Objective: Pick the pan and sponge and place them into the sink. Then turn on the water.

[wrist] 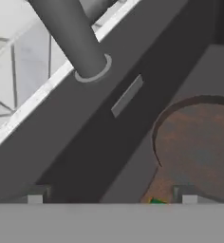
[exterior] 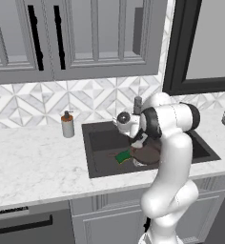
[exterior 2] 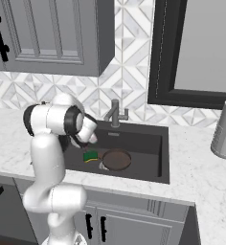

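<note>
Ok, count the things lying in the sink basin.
2: the pan on the sink floor near the drain, and the sponge just beside it. The arm may hide more.

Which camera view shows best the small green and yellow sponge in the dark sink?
The right base view shows it best: the small green and yellow sponge lies unobstructed in the dark sink, beside the round brown pan. In the left base view the white arm partly crowds it. The hand view shows a green sliver.

Ahead of the pincer (wrist: pixel 111 197) the faucet (wrist: pixel 71 40) post blocks the way; the pan (wrist: pixel 199 142) lies below it, sink (wrist: pixel 85 142) wall between.
</note>
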